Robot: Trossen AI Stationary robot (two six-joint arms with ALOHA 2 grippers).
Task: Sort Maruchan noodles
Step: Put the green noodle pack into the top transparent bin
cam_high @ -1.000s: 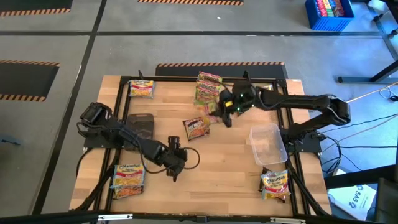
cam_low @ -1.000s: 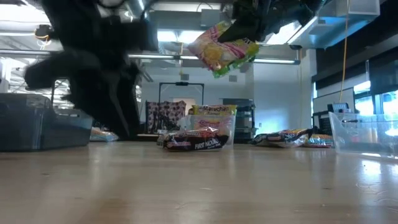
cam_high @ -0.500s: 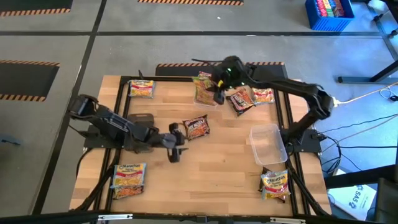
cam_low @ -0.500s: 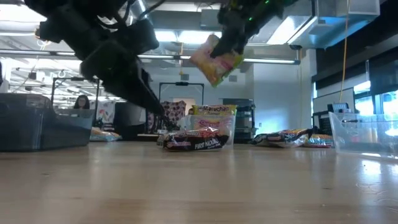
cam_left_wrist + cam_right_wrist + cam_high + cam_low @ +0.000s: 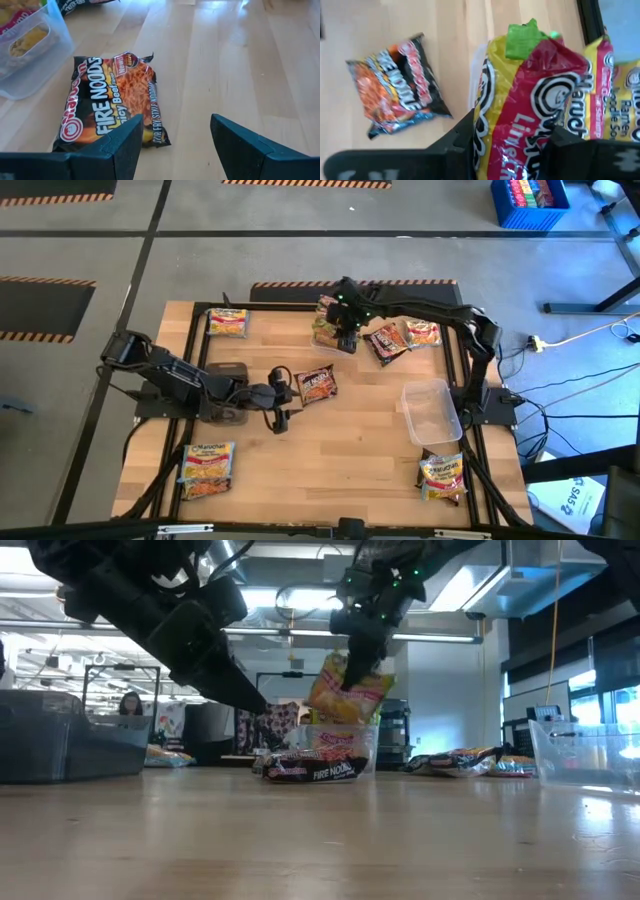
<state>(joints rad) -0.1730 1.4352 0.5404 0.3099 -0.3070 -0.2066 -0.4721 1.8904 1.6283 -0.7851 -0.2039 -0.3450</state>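
My right gripper is shut on a yellow-green and red Maruchan packet. It hangs just over a clear tub at the table's far middle, which has yellow packets in it. A dark Fire Noodles packet lies flat mid-table. My left gripper is open just left of it and above the table, its fingers pointing at the packet's near end. My right gripper pinches the yellow-green packet between its two fingers, which stand on opposite sides of its upper part. The fingers slant down from above. The packet hangs tilted below them, its green end lowest, clear of the table.
Other packets lie at the far left, near left, near right and far right. An empty clear tub stands at the right, and a dark tub lies under my left arm.
My right gripper has carried the yellow-green packet toward the table's far left and down, from high over the table to just above the clear tub, tipping more steeply downward. My left gripper has moved toward the far edge, up to the dark packet, and levelled out.
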